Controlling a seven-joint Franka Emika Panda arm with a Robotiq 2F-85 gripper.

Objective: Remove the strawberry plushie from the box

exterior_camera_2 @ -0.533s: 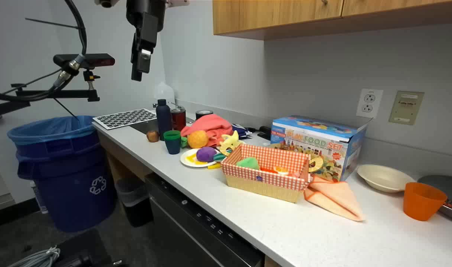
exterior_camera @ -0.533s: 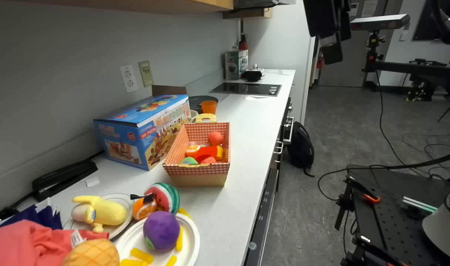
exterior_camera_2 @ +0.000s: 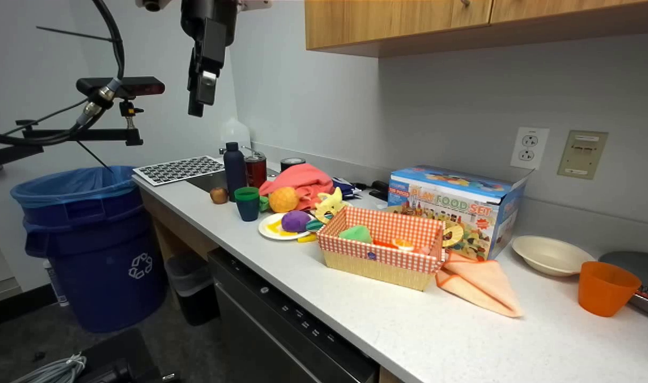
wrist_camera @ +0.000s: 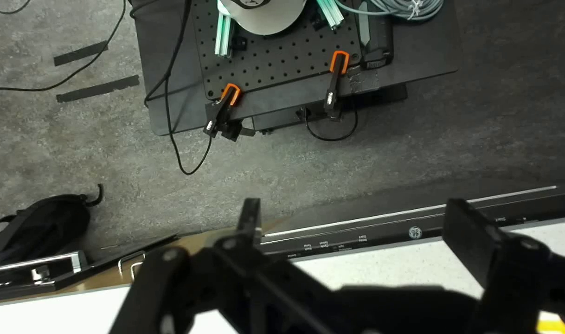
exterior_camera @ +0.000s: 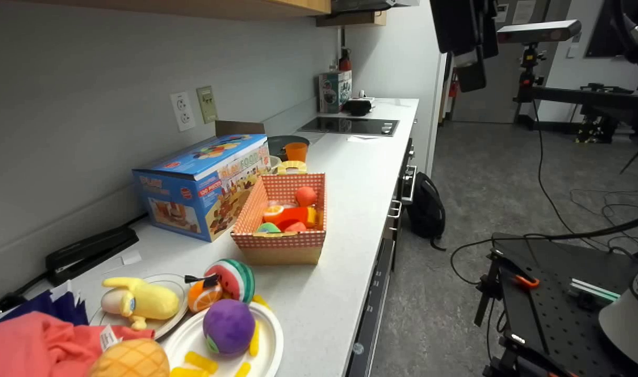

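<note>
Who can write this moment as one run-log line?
tool: open, aloft; box: on counter; round red toy: in box, identity unconfirmed

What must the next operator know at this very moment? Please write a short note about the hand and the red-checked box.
Hand: open, holding nothing, raised away from the box.
Strawberry plushie: probably the round red toy inside the box, at the end nearer the orange cup; other red pieces lie there too, so check.
Done: no removal yet, if I read this right.
Left: reach in, grip it, lift it out.
</note>
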